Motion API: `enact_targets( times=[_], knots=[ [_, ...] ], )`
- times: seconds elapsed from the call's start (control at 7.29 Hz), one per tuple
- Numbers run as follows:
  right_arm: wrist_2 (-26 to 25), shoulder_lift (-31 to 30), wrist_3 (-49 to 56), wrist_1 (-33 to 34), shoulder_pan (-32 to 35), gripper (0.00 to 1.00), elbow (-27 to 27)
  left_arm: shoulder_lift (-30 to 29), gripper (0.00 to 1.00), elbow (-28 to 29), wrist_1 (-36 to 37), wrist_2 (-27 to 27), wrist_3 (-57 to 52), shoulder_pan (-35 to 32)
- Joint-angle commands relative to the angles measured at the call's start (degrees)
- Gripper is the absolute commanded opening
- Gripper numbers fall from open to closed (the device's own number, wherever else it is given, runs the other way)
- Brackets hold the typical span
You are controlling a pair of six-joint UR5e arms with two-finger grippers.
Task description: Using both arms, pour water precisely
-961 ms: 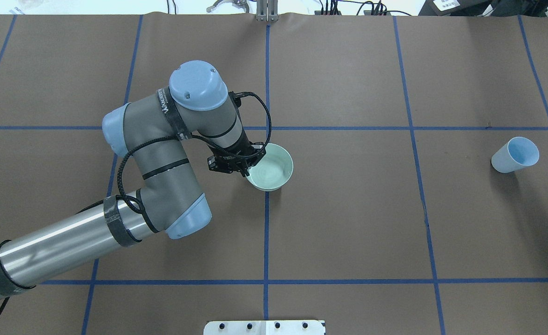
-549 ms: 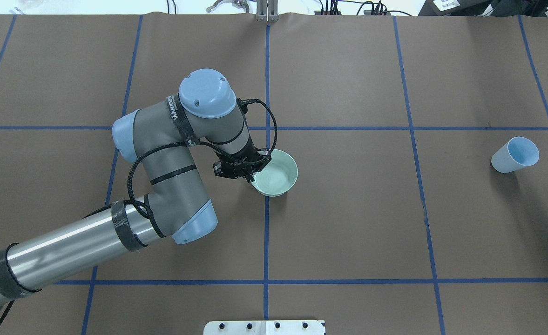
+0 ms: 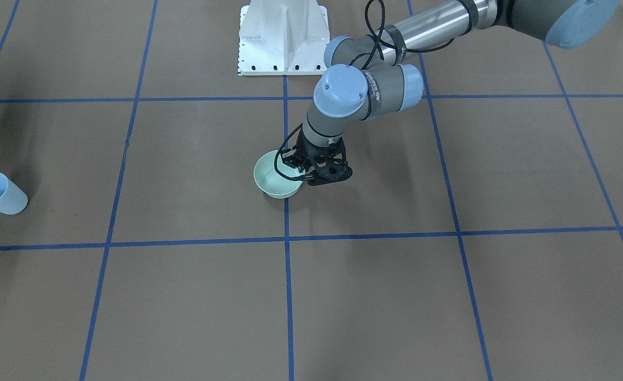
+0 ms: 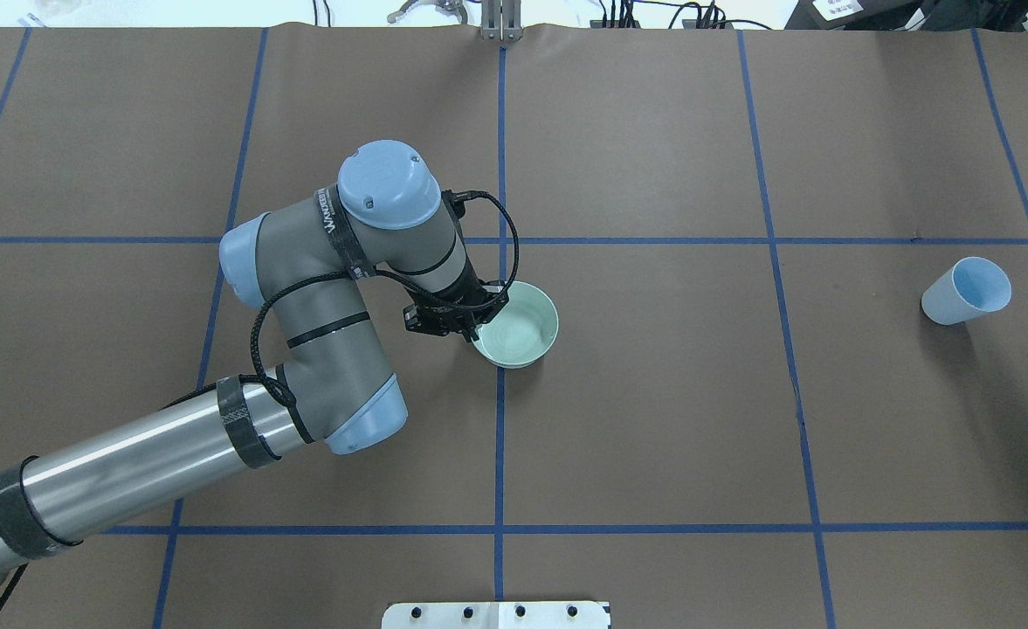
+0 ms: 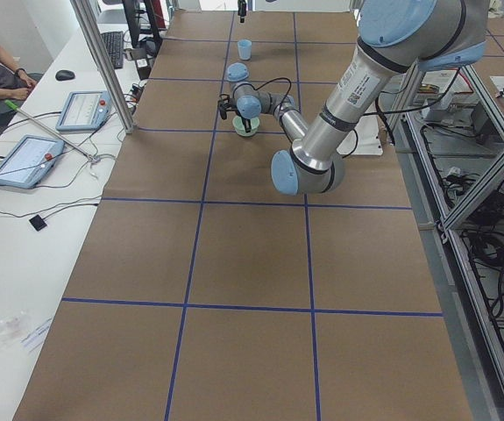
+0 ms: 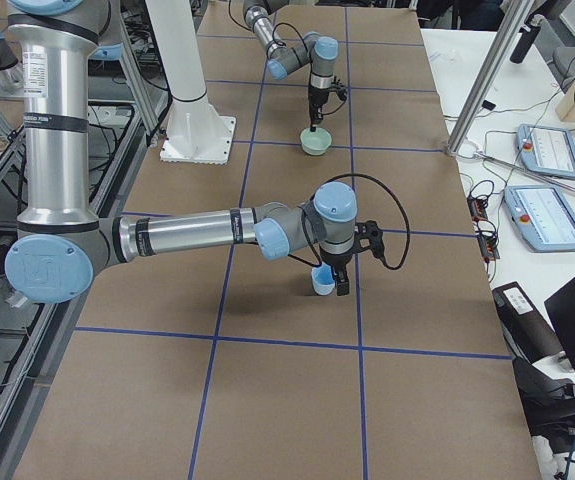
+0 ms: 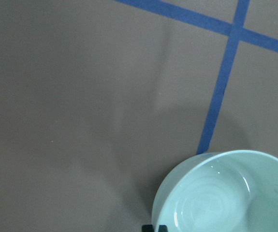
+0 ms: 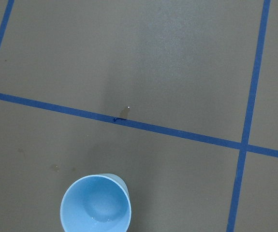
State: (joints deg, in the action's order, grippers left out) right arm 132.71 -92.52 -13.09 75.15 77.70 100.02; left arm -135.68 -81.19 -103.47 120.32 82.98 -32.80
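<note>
The pale green bowl [image 4: 518, 325] is gleaming like glazed ceramic, smooth and glossy inside. The pale blue cup [image 4: 966, 292] is looking like matt plastic. The brown table covering [image 4: 653, 419] is lying matt and paper-like, and the left arm [image 4: 129, 472] is shining on its tube like bare metal.

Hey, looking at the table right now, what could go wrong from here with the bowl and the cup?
1. The left tool is letting go of the green bowl's rim. The bowl may tilt or slip, slopping any water in it.
2. The right tool hangs right by the blue cup. A misjudged approach could knock it over.
</note>
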Motion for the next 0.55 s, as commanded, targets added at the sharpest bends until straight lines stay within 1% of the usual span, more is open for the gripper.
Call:
enact_targets(
  times=[0.0, 0.14, 0.27, 0.41],
  knots=[
    [0.0, 0.06, -0.01, 0.08, -0.01, 0.99, -0.09, 0.24, 0.39, -0.72, 0.02, 0.0, -0.1, -0.33],
    [0.0, -0.03, -0.01, 0.0, -0.01, 0.99, -0.09, 0.24, 0.41, -0.99, 0.11, 0.0, -0.1, -0.42],
    [0.0, -0.2, -0.01, 0.0, -0.01, 1.0, -0.09, 0.33, 0.71, -3.25, 0.46, 0.35, -0.02, -1.47],
    [0.09, -0.55, -0.01, 0.0, -0.09, 1.0, 0.52, 1.64, 0.76, -6.06, 0.63, 0.53, 0.07, -2.17]
  ],
)
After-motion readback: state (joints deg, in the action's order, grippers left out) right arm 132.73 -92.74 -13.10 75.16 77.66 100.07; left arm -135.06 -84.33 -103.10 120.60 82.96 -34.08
